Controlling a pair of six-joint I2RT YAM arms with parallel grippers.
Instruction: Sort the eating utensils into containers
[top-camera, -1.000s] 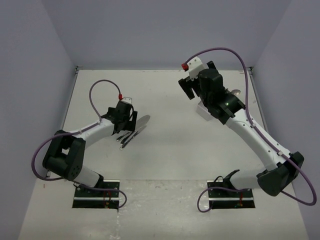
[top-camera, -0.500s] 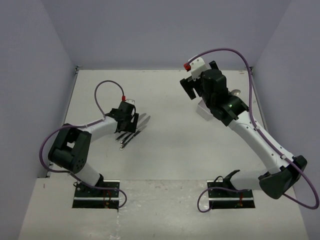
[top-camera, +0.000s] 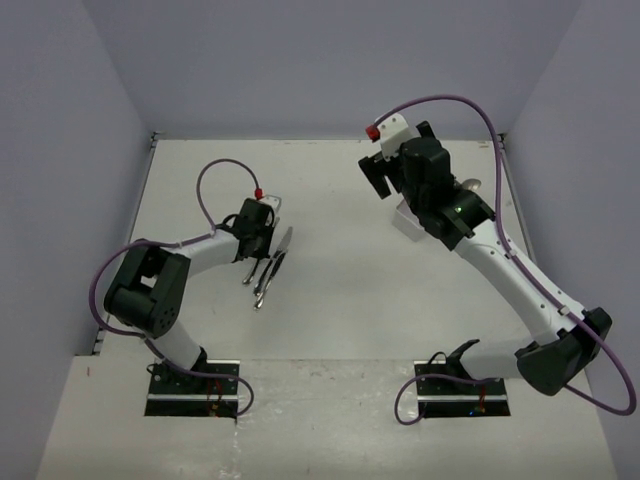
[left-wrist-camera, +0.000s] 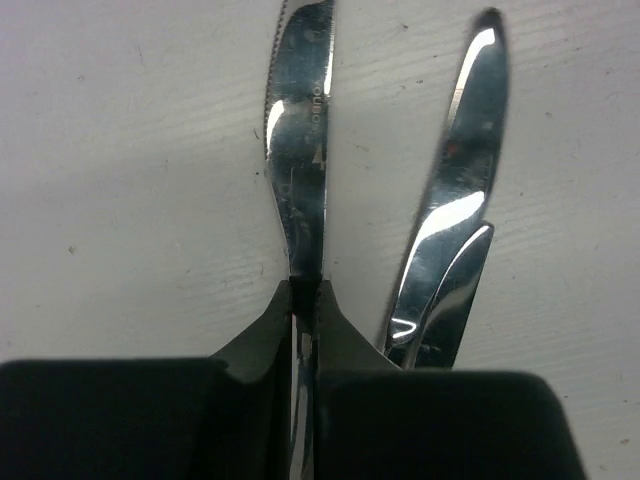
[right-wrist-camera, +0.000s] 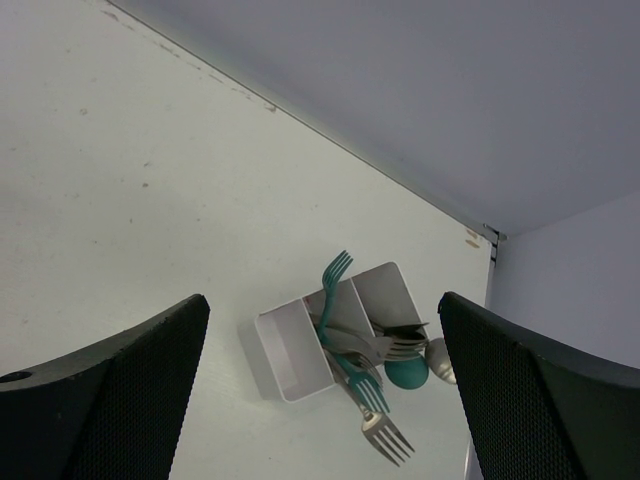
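Note:
In the left wrist view my left gripper (left-wrist-camera: 303, 290) is shut on a silver knife (left-wrist-camera: 300, 150), whose serrated blade points away over the table. Two more silver knives (left-wrist-camera: 455, 210) lie overlapping just to its right. From above, the left gripper (top-camera: 262, 232) sits low at the knives (top-camera: 272, 262). My right gripper (top-camera: 385, 175) hangs high and open, holding nothing. Below it stands the white three-part container (right-wrist-camera: 290, 355). Its left compartment is bare, and teal and silver forks (right-wrist-camera: 333, 285) lie in the middle one. Some forks stick out over the rim.
A teal spoon (right-wrist-camera: 407, 372) and a silver spoon (right-wrist-camera: 437, 360) rest at the container's right end. A silver fork (right-wrist-camera: 385, 435) pokes out onto the table. The back wall and right wall stand close behind the container. The right arm hides most of the container (top-camera: 405, 222) from above.
The left gripper went from wide open to shut on one knife. Its arm moved a little to the right and the knives shifted slightly. The right arm barely moved.

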